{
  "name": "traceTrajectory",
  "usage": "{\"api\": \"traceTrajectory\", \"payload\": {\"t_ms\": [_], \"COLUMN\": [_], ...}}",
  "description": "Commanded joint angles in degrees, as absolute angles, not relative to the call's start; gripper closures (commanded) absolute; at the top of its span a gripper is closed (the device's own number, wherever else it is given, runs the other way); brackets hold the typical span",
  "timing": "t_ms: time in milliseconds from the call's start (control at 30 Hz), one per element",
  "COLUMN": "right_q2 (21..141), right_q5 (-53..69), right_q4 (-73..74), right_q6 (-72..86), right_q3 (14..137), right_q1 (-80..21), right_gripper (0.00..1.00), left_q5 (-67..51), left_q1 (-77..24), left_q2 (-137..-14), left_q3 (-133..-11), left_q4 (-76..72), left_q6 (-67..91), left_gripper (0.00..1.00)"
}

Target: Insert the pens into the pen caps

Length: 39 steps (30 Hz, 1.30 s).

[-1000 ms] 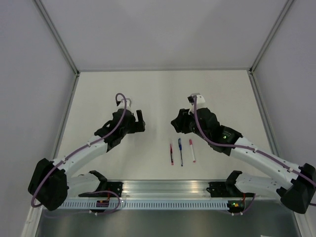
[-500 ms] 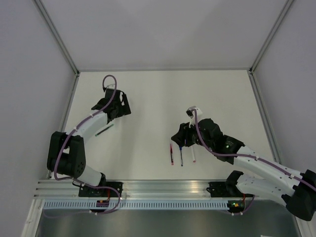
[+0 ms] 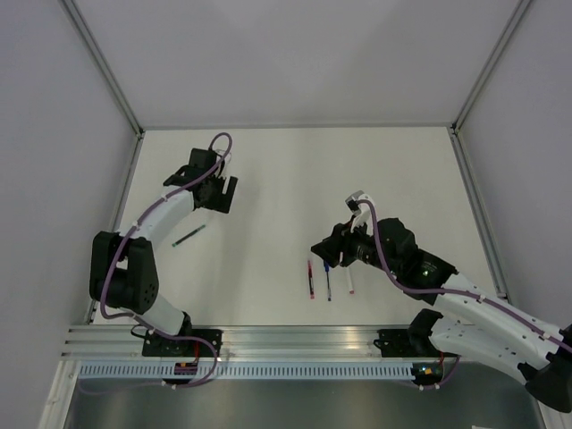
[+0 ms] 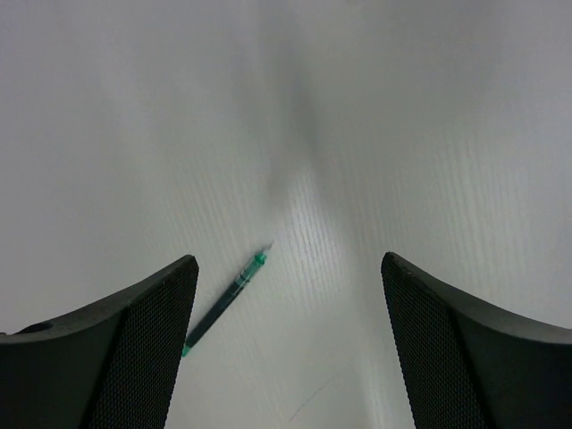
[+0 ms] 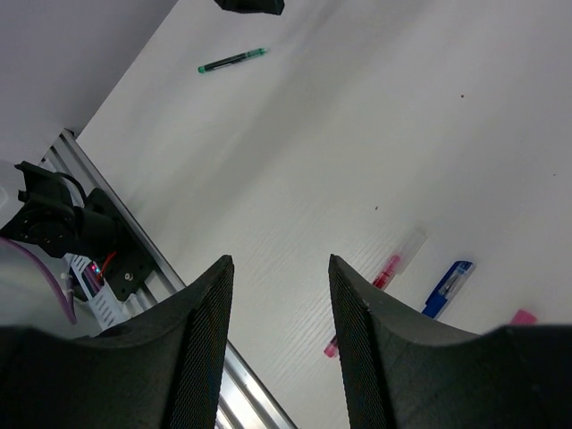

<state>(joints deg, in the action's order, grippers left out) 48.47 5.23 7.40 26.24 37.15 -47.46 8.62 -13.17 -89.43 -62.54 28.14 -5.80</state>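
A green pen [image 3: 189,236] lies alone on the white table at the left. It also shows in the left wrist view [image 4: 223,304], bare tip pointing away, and in the right wrist view [image 5: 231,61]. My left gripper [image 3: 215,189] is open and empty above the table just beyond it [image 4: 286,268]. A red pen [image 3: 310,279], a blue pen [image 3: 327,279] and a white pen with reddish ends [image 3: 348,274] lie side by side at centre front. My right gripper [image 3: 325,251] is open and empty over their far ends [image 5: 281,264]. I see no loose pen caps.
The aluminium rail [image 3: 295,344] with both arm bases runs along the near edge. Grey walls close in the table on the left, back and right. The red pen [image 5: 380,277] and blue pen [image 5: 447,288] lie just on the near side of my right fingers.
My left arm has swung farther left and back, uncovering the green pen. My right gripper has come nearer and lower over the three pens.
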Motion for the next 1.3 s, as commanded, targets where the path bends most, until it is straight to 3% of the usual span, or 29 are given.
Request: {"api": "traceTrajectory", "payload": {"t_ms": [0, 133, 333, 700, 967, 1267], "right_q2": [45.54, 44.04, 43.86, 43.50, 43.42, 42.98], "right_q5": [6.24, 5.89, 5.80, 7.65, 7.47, 7.56], "right_q4": [6.16, 5.45, 5.54, 3.96, 3.96, 4.13], "right_q6": [25.84, 26.02, 26.37, 27.16, 26.89, 26.89], "right_q3": [36.92, 35.77, 35.42, 34.72, 34.63, 34.81], "right_q1": [-47.46, -47.37, -47.37, -47.37, -47.37, -47.37], "right_gripper": [0.46, 0.46, 0.46, 0.46, 0.47, 0.46], "left_q5": [2.11, 7.55, 2.02, 9.84, 9.05, 14.06], "left_q1": [-12.66, -12.74, -12.74, -12.74, -12.75, -12.75], "left_q2": [-91.66, -99.37, -114.32, -123.65, -130.69, -134.91], "left_q3": [-72.74, -81.37, -96.48, -99.22, -104.23, -108.02], "left_q4": [31.21, 31.71, 36.73, 32.52, 31.46, 36.82], "left_q6": [-6.99, 9.37, 21.78, 26.80, 29.09, 26.72], "left_gripper": [0.12, 0.13, 0.24, 0.25, 0.28, 0.44]}}
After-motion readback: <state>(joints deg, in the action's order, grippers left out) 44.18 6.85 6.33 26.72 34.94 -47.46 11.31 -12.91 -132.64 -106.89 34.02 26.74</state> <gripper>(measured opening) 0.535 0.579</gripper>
